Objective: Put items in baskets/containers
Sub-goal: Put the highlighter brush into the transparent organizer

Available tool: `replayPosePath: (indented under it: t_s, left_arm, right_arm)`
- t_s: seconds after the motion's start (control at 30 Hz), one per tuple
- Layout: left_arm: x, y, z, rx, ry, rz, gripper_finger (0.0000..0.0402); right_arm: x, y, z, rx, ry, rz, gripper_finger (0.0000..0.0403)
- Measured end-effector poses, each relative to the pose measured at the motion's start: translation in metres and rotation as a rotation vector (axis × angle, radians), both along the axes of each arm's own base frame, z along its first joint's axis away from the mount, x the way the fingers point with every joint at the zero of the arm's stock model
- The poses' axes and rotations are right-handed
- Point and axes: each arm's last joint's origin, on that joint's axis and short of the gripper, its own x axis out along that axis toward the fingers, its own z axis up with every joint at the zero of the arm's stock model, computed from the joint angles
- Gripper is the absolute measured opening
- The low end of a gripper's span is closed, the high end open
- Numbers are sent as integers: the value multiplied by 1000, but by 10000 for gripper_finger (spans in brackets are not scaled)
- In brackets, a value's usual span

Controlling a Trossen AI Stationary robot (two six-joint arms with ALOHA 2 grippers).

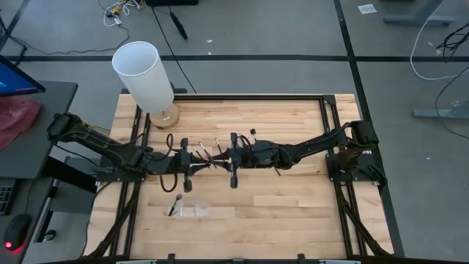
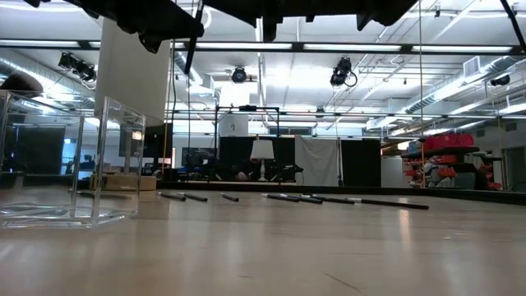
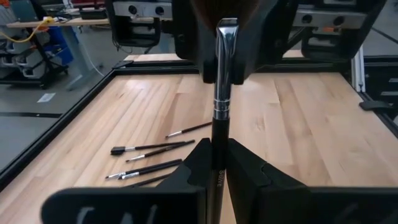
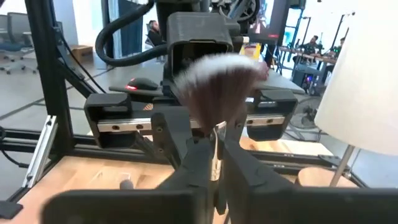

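Wooden desk [image 1: 293,213], mid-task: we count one brush in the clear tray [image 1: 192,211] (several brushes [image 3: 152,148] left loose), while left end effector [image 3: 217,163] and right end effector [image 4: 214,155] both clamp a large brush [image 3: 221,93] aloft.

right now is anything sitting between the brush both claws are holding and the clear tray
Nothing visible. The brush is held above the table between the left claw and right claw, both shut on it. The clear tray lies nearer the table's front edge, with only bare wood between. The loose brushes lie elsewhere.
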Motion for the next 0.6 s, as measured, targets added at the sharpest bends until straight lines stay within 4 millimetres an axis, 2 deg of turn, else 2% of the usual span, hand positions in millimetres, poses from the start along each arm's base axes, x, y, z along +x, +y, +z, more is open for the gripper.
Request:
replayPosePath:
  t_s: [0.07, 0.17, 0.5, 0.6]
  left_arm:
    - [0, 0, 0, 0, 0, 0, 34]
    - [0, 0, 0, 0, 0, 1, 33]
    - [1, 4, -1, 2, 8, 21, 31]
    - [2, 7, -1, 3, 7, 38, 32]
  right_arm:
    - [0, 0, 0, -16, -1, 0, 10]
    - [0, 0, 0, -12, -2, 0, 16]
    - [0, 0, 3, 4, -35, 3, 107]
    - [0, 0, 4, 3, -36, -2, 123]
